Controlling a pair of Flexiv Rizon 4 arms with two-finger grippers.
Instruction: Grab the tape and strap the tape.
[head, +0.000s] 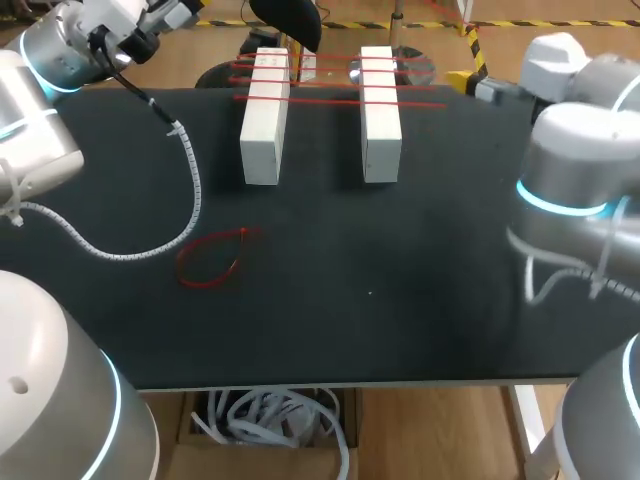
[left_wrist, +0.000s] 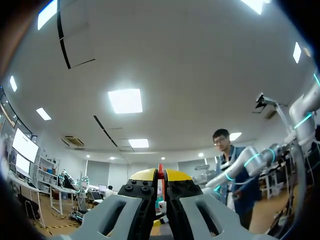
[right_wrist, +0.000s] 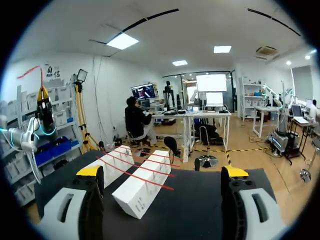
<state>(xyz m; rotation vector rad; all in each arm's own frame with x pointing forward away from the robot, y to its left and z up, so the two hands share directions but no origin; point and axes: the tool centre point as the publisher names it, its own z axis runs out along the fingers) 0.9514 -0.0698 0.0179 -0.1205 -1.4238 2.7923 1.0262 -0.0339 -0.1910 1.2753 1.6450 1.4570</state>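
Left arm: you will find it at the upper left of the head view, raised off the table; a white spiral-wrapped cable hangs from it and lies in a curve on the black surface at the left.

Left gripper: in its own wrist view it points up at the ceiling; the yellow tips are drawn together on a thin red tape, which stands up between them; both fingers touch it, one from each side; the right wrist view shows the same arm off beside the table with the tape arching above it.

Right arm: at the right edge of the head view, over the table's right side; its gripper shows in part there, a yellow tip at the table's far edge.

Right gripper: fingers spread wide; nothing between them; the blocks and bare table lie ahead of it.

Blocks: two white ones stand side by side at the upper middle of the head view, the left block and the right block apart from each other; red lines run taut across both tops.

Loop: you have a second red piece lying loose on the table at centre left, below the left block and just right of the cable; no gripper touches it.
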